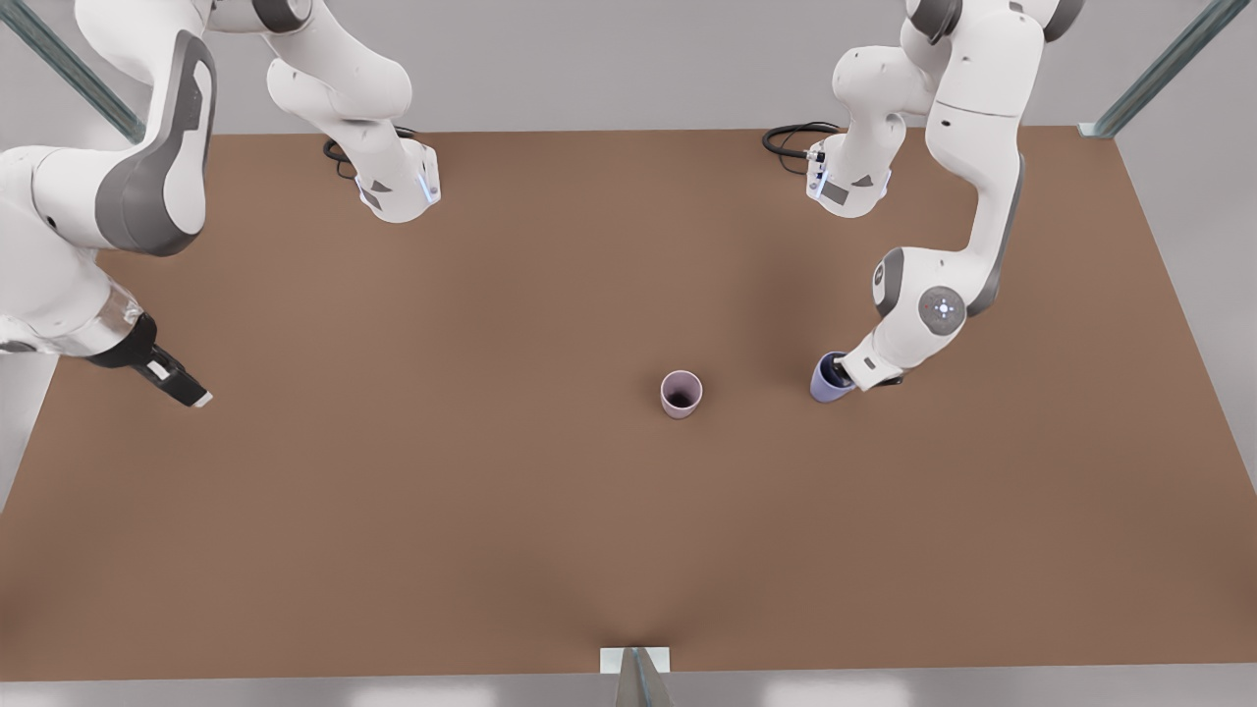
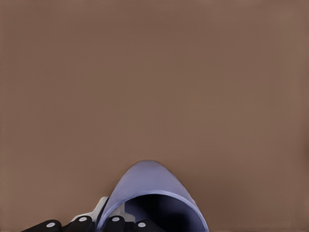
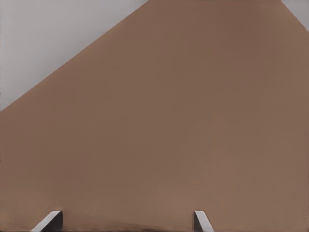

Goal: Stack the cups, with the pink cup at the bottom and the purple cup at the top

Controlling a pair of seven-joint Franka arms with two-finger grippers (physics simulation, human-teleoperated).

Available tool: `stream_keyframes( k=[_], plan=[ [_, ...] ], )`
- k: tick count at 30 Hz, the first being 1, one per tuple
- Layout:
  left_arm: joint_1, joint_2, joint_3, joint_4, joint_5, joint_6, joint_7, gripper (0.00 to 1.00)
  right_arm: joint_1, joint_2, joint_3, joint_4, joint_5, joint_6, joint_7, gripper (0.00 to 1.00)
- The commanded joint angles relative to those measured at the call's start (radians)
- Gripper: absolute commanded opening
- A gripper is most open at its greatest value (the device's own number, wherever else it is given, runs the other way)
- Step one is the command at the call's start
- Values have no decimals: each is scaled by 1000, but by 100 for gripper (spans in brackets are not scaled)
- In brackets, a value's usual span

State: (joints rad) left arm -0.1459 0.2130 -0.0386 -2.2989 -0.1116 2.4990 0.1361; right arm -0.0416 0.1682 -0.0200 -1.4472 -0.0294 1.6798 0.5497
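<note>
Purple cup (image 1: 827, 378) pinched at the rim by left gripper (image 1: 852, 371), tilted, at front view's right. Pink cup (image 1: 681, 394) upright, open, well to its left, nearer this arm. Right gripper (image 1: 187, 388) spread, waiting far left.

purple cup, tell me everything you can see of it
The purple cup is a small matte bluish-lavender tumbler with no handle and a dark inside. It is on the brown table, at the front view's right, apart from the pink cup. It leans, its mouth toward the left hand, which has one finger inside the rim and one outside the wall. Whether its base touches the table cannot be told.
</note>
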Motion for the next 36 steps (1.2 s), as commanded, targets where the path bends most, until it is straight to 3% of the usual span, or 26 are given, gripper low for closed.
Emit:
stream_keyframes(
  k=[1,4,8,14,19,36],
  plan=[
    [-4,-24,-15,30,-63,-121,-16,21,9,8,2,16,-14,-80,-686,100],
    [-6,-50,-121,128,-63,-255,-213,21,9,1,2,27,-7,-94,-677,100],
    [-15,-26,-211,223,-63,-255,-389,21,0,4,0,28,-10,-84,-677,100],
    [-99,78,-213,432,-60,-310,-541,21,0,11,0,28,-7,-81,-686,100],
    [-161,134,-213,513,-51,-310,-638,21,0,16,0,28,-7,-81,-685,100],
    [-179,232,-213,536,-51,-301,-650,21,0,20,0,28,-7,-58,-677,100]
  ],
)
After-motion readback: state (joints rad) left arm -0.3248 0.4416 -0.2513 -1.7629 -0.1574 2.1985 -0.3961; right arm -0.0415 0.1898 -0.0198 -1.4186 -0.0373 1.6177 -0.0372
